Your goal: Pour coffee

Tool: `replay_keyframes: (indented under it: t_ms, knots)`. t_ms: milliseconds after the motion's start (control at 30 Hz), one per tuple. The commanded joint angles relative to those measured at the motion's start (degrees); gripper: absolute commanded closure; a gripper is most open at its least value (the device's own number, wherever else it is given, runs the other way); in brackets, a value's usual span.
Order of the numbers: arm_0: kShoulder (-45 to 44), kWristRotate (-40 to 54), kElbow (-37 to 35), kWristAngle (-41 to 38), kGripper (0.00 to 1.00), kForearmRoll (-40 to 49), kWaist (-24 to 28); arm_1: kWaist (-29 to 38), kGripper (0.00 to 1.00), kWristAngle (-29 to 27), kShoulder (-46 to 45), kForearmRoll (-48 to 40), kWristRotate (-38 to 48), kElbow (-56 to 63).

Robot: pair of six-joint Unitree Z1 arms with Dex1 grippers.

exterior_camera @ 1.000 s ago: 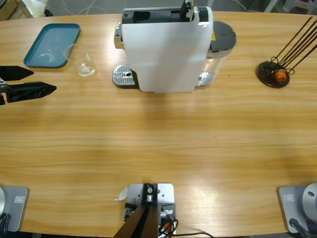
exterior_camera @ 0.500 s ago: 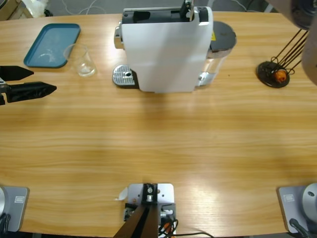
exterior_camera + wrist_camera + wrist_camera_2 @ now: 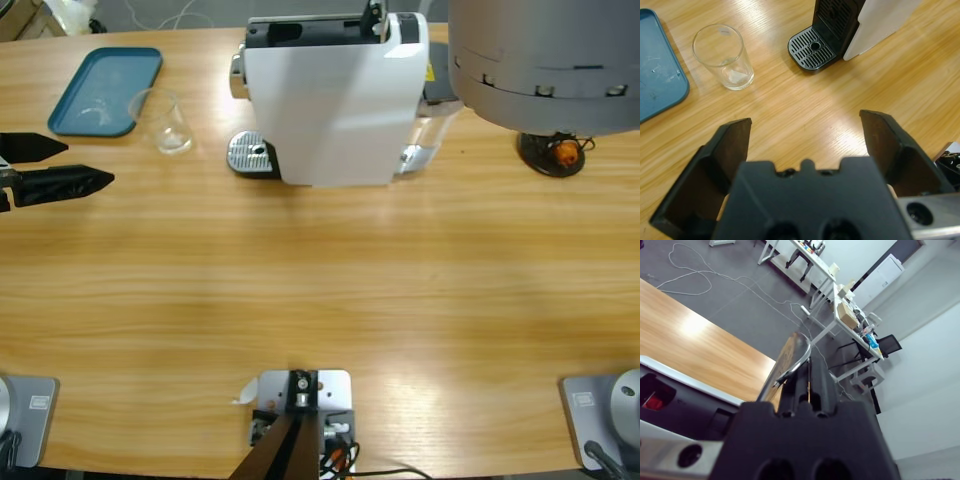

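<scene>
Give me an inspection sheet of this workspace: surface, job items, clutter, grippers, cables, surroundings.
Surface: long wooden table, bare across the middle.
Job's things: clear glass upright beside the teal tray, apart from it; no coffee visible in it. White coffee machine with its drip grate unoccupied.
Clutter: black wire stand holding a small orange object, partly hidden by a large silver arm joint.
Grippers: left gripper open, empty, short of the glass. Right gripper tilted up toward the room.
Cables: white cable on the floor.
Surroundings: grey floor, desks, white cabinet.
</scene>
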Motion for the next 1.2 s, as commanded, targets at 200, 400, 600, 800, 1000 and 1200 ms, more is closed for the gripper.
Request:
replay_keyframes:
  t_ms: [200,400,600,800,1000,1200]
  knots:
    - [1.94,0.38,1.58,-0.55,0.064,-0.42,-0.41,2.03,1.0,4.35,8.98,-0.41,0.04,-2.27]
    - [1.99,0.38,1.58,-0.55,0.064,-0.39,-0.41,2.21,1.0,5.86,10.32,-0.25,1.67,-2.2]
    - [2.03,0.38,1.58,-0.46,0.064,-0.42,-0.41,2.35,1.0,9.09,12.78,-0.16,3.33,-3.13]
    - [2.12,0.38,1.58,-0.46,0.064,-0.35,-0.41,2.64,1.0,10.38,14.35,2.26,6.26,-3.08]
    - [2.1,0.38,1.6,-0.46,0.064,-0.33,-0.41,2.64,1.0,11.47,15.75,2.95,8.04,-3.08]
    - [2.2,0.38,1.58,-0.48,0.064,-0.33,-0.41,2.64,1.0,13.91,16.9,4.81,11.59,-3.08]
